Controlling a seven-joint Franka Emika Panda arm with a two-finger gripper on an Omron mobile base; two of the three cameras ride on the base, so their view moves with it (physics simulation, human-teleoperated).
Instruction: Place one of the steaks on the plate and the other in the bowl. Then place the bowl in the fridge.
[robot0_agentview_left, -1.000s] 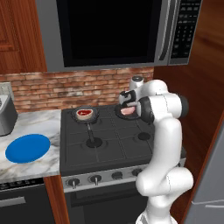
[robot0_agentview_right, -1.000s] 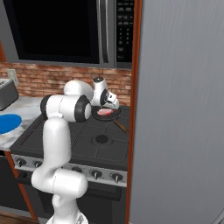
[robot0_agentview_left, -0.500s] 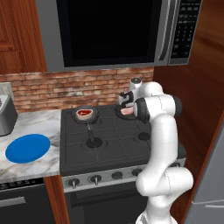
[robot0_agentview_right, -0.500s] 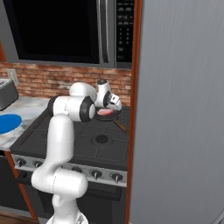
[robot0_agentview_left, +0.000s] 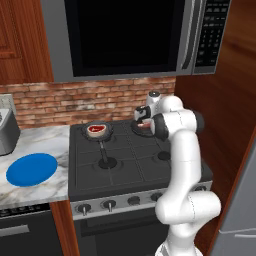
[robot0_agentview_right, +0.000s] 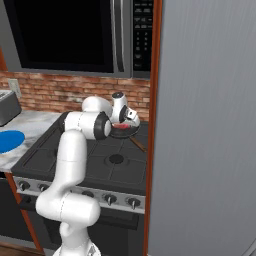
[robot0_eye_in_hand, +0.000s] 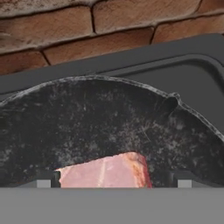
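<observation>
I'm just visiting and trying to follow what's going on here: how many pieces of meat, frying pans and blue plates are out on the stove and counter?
Steaks: 2 (dark red steak, pale pink steak)
Frying pans: 2 (left pan, right pan)
Blue plates: 1 (plate)
Total: 5

blue plate (robot0_agentview_left: 31, 169); dark red steak (robot0_agentview_left: 96, 129); pale pink steak (robot0_eye_in_hand: 105, 171); speckled black pan (robot0_eye_in_hand: 87, 127); red-brown brick wall (robot0_agentview_left: 90, 102).

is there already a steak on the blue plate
No, the plate lies bare on the counter, while the dark red steak sits in a frying pan on the stove.
</observation>
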